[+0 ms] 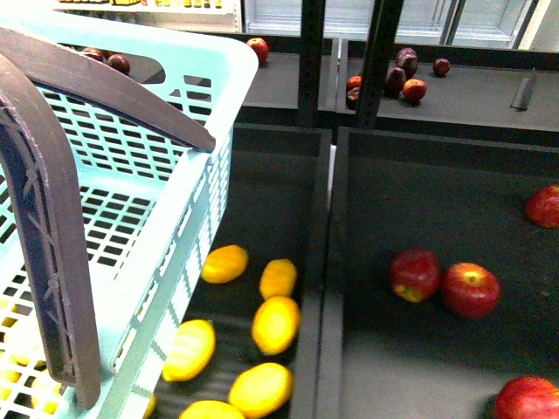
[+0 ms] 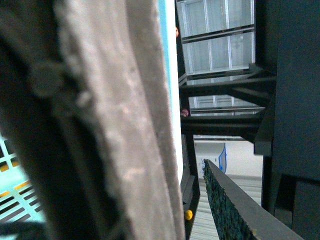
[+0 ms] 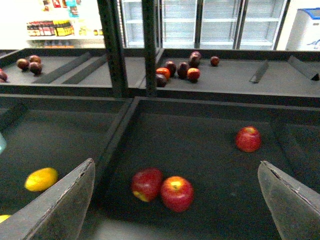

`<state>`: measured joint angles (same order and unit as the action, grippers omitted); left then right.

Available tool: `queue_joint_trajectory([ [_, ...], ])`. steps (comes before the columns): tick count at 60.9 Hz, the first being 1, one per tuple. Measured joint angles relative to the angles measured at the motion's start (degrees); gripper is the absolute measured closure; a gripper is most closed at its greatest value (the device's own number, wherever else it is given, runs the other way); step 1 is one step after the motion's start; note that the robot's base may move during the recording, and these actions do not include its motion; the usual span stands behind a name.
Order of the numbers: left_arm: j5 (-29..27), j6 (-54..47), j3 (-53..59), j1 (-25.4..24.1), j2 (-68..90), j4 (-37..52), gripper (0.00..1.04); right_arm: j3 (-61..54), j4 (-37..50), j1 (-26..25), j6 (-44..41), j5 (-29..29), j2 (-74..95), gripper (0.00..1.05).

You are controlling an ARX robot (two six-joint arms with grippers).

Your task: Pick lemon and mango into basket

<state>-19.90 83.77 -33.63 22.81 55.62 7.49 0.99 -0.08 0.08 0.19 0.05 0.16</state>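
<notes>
Several yellow fruits (image 1: 276, 325) lie in the dark bin (image 1: 262, 192) just beside the basket (image 1: 175, 65), along its right wall. The lemon (image 1: 224, 264), as far as I can judge, is the small oval one with a pointed end nearest that wall, toward the basket's far half. The longer yellow ones sit nearer the camera. Its long axis runs roughly crosswise to the basket's wall, tilted a little. The mango (image 1: 395, 80) looks to be one of the yellow-orange fruits in the dark bin just beside the basket. The right fingers (image 3: 65, 205) are spread wide with nothing between them, hovering over the neighbouring bin where two red apples (image 3: 176, 193) touch, on the side away from the basket. From there a yellow oval (image 3: 41, 179), which may be that same lemon, lies past the finger nearer the basket, so reaching it would probably mean a sideways move toward the basket. Only one of the left fingers can be made out: the left wrist view is filled by the basket's brown handle (image 2: 125, 125), and I cannot tell whether they clench it. The right arm therefore seems the free one and the better placed for the lemon.
</notes>
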Motion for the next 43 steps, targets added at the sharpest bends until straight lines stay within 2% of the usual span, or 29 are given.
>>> queue_joint_trajectory([
  [43, -0.13, -0.02, 0.0, -0.02, 0.0, 0.0, 0.76, 0.0, 0.02, 0.0, -0.02, 0.09, 0.04, 0.09],
])
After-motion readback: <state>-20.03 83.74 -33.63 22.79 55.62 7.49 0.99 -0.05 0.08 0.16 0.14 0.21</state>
